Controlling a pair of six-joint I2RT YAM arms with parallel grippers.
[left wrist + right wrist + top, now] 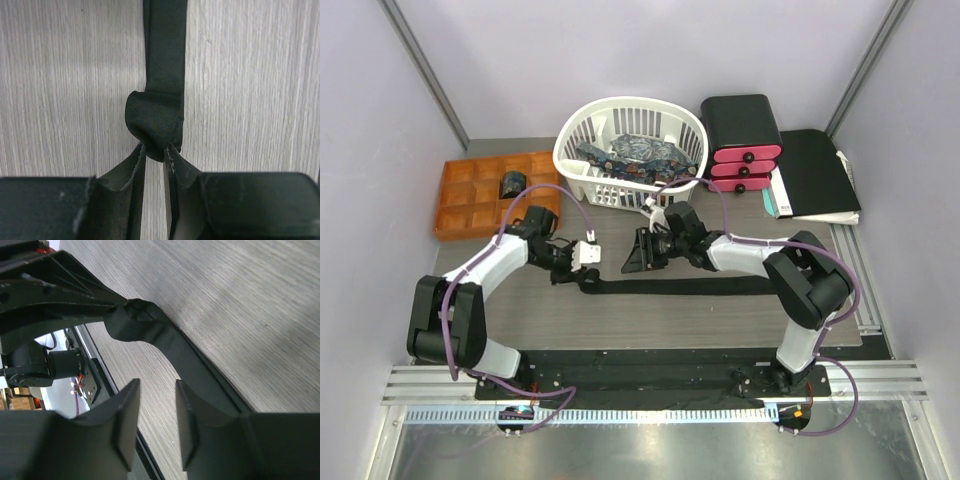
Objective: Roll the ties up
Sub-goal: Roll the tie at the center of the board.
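A plain black tie lies flat across the table, running left to right. Its left end is folded into a small loose curl. My left gripper is slightly open at that curl; in the left wrist view the fingertips of the gripper are at its lower edge. My right gripper hovers just right of it, open and empty. In the right wrist view the right gripper has bare table between its fingers, with the tie beyond. Patterned dark blue ties lie in the basket.
A white basket stands at the back centre. An orange compartment tray at back left holds one rolled dark coil. A black box with pink drawers and a flat black folder are at back right.
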